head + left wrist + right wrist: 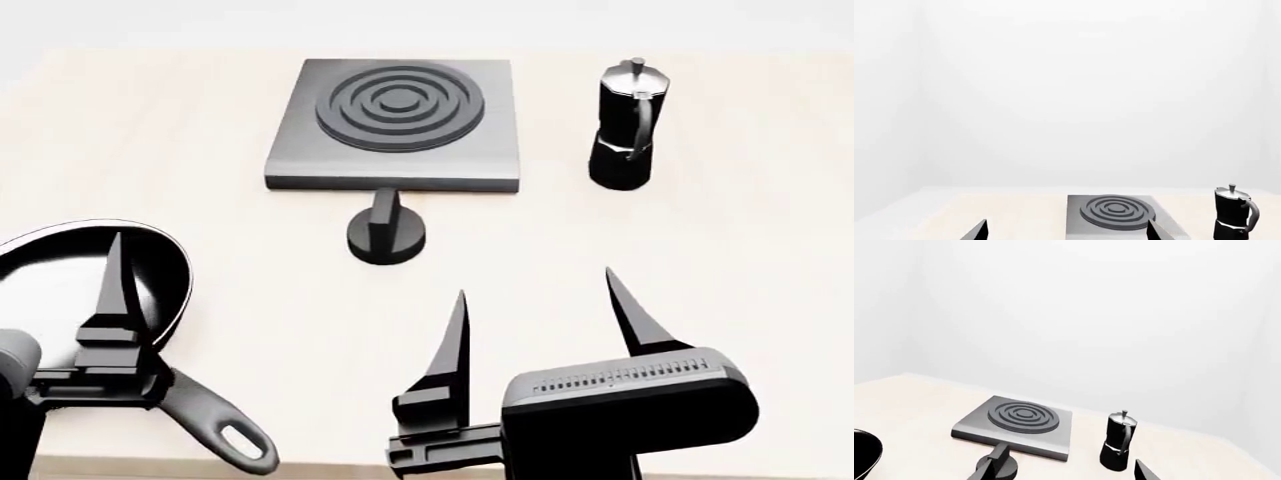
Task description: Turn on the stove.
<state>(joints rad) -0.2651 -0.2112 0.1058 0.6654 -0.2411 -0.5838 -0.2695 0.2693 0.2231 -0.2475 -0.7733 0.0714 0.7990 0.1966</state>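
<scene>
The stove (296,150) is a flat grey metal slab with a raised burner (398,105) of dark rings, at the table's far middle. Its black round knob (387,236) sits on the table just in front of the slab. My right gripper (541,325) is open and empty, short of the knob and a little to its right. In the right wrist view the gripper (1062,473) faces the stove (1054,437), with one fingertip overlapping the knob (1006,467). My left gripper (1067,234) is open and empty; one of its fingers (114,290) hangs over the frying pan. The stove also shows in the left wrist view (1077,220).
A black frying pan (54,265) lies at the near left, its handle (220,425) pointing toward the front edge. A black moka pot (627,125) stands right of the stove, also seen in the right wrist view (1117,447) and the left wrist view (1234,214). The table is light wood.
</scene>
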